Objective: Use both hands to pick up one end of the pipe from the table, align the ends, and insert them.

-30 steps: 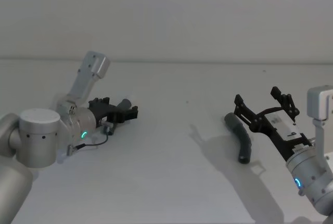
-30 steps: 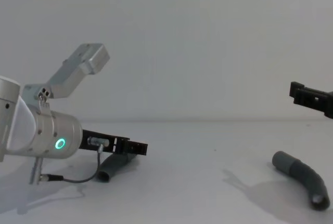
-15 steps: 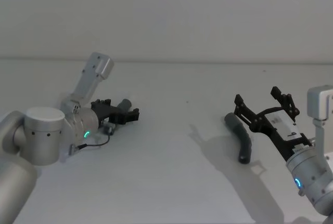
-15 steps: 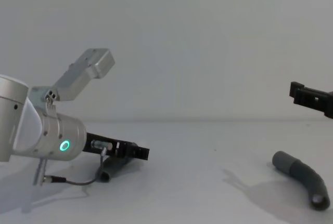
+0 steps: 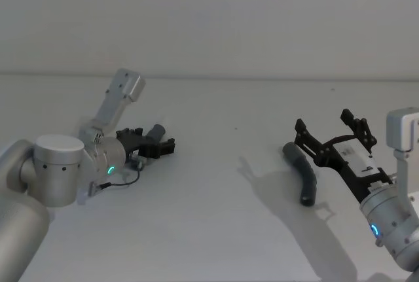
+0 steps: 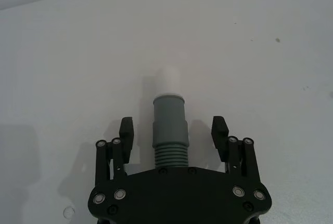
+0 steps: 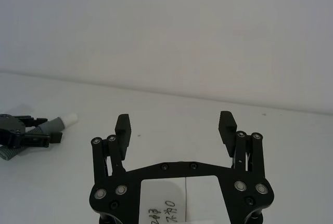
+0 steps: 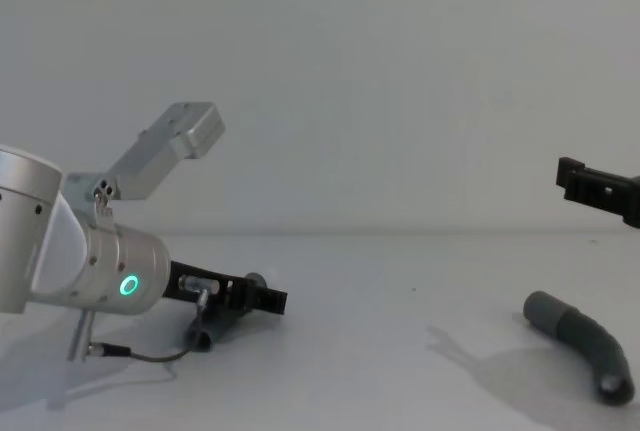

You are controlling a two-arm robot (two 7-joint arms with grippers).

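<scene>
Head view: the left gripper [image 5: 156,148] has slid a little farther forward and lower over the last second. Its fingers now straddle the left pipe piece [image 5: 156,131], which lies on the bench [image 5: 216,229]. The right gripper [image 5: 323,120] has not moved. It hangs raised near the right pipe piece [image 5: 305,176], fingers apart, nothing in them.

Left wrist view: the ribbed bend and grey collar [image 6: 168,115] sit between the two fingers [image 6: 126,130], with the white tip [image 6: 168,77] poking out beyond. Gaps show on both sides, so the fingers are spread and not touching the pipe.

Right wrist view: the right fingers [image 7: 227,123] stand wide apart over bare bench. Far off, the left gripper [image 7: 23,133] shows around its piece.

Chest view: the left gripper [image 8: 258,299] rides lower than before, close to the bench, with the left piece [image 8: 212,329] at it. The right piece [image 8: 585,343] lies untouched.

By the look of it, the left side is lined up and only needs to close, while the right arm has yet to come down to its piece.
</scene>
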